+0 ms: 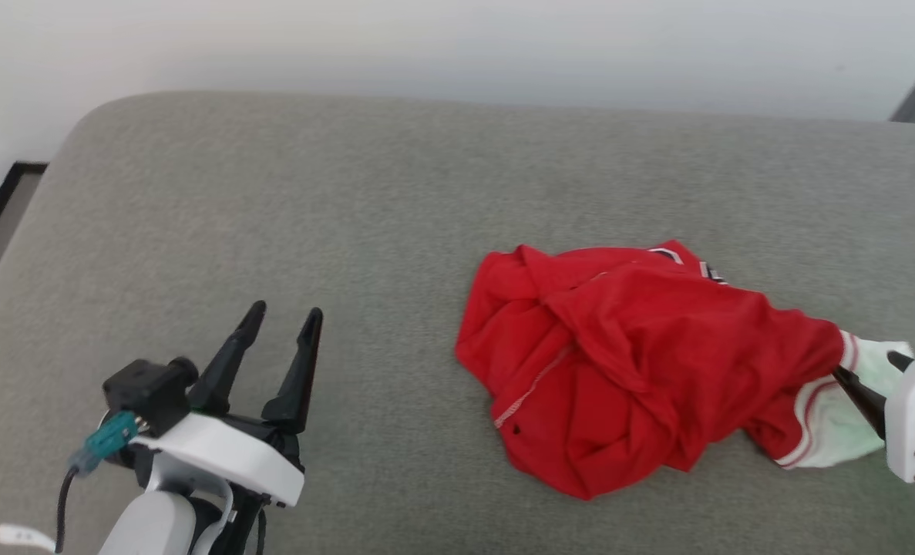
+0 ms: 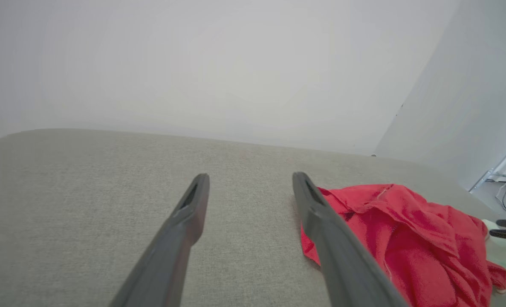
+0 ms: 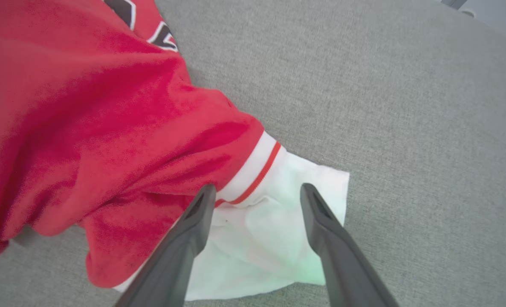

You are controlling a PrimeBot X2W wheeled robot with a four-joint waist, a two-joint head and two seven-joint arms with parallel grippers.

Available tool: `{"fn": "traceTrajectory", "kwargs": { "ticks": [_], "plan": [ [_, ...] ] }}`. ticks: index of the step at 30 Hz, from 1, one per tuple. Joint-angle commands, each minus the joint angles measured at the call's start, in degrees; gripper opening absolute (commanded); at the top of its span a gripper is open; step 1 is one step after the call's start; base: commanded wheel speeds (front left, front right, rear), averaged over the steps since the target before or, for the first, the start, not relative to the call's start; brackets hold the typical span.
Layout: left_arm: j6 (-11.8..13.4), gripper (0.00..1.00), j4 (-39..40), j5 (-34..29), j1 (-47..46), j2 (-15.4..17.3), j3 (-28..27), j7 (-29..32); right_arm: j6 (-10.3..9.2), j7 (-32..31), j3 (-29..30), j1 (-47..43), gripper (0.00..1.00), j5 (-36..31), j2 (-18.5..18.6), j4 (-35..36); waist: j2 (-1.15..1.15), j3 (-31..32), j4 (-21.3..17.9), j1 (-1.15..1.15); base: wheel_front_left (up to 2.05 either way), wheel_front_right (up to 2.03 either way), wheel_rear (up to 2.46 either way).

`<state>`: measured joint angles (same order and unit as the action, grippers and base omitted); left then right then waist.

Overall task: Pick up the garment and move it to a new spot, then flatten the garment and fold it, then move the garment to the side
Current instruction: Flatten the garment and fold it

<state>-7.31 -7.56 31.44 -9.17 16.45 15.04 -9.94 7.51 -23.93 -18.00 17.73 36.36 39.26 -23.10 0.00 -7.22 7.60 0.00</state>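
Left gripper (image 1: 286, 312) sits closest, low at the robot's left side. Its two dark fingers stand spread wide with nothing between them, poised over bare grey upholstery (image 1: 272, 193). It's released, empty, and well apart from the cloth. Along its own wrist view the same gripper (image 2: 250, 177) points across the padded surface towards a pale wall (image 2: 235, 64), with the red heap off beside its right finger.

Over to the garment (image 1: 642, 347) now. It lies bunched and rumpled on the grey surface, right of centre in front of the robot. Bright red folds pile over one another, and a pale stitched seam runs down its near-left part. At its far edge a bit of dark and white trim (image 1: 708, 270) peeks out. One end stretches towards the robot's right and finishes in a white end panel (image 1: 835, 439) bordered by thin red and white stripes (image 3: 257, 175).

And there's the right gripper (image 1: 877, 374), coming in at the right edge, right at that white panel. From its own wrist the right gripper (image 3: 257, 187) has its fingers parted wide, both over the white cloth, which lies loose on the surface. The left finger's tip sits at the striped border and the right one near the panel's outer edge. It's an unclenched claw, clamped on nothing.
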Motion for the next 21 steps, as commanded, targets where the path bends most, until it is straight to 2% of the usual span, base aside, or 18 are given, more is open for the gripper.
{"fn": "traceTrajectory", "kwargs": {
  "ticks": [1,8,15,21],
  "plan": [
    [-0.2,1.0,0.4,0.6,-1.2,0.8,0.9,1.6,-0.04,1.0,1.5,-1.3,1.0,-0.7,-1.2,1.7,0.0,1.0,-2.0,0.0,0.0,0.0,0.0],
    [-0.2,1.0,1.0,3.1,-3.5,2.1,5.9,10.7,-0.03,5.9,10.4,-5.4,1.0,-6.9,-5.8,9.9,0.0,2.0,-6.6,0.0,0.0,0.0,0.0],
    [-0.1,1.0,-1.3,5.2,-5.7,2.1,10.2,18.7,-0.03,14.0,20.3,-8.6,1.0,-14.7,-15.7,18.3,0.0,1.4,-11.2,0.0,0.0,0.0,0.0],
    [0.5,1.0,-5.6,4.3,-7.2,1.7,13.2,23.7,-0.04,23.0,23.9,-9.8,1.0,-20.5,-23.5,23.2,0.0,0.4,-14.9,0.0,0.0,0.0,0.0]
  ]
}}
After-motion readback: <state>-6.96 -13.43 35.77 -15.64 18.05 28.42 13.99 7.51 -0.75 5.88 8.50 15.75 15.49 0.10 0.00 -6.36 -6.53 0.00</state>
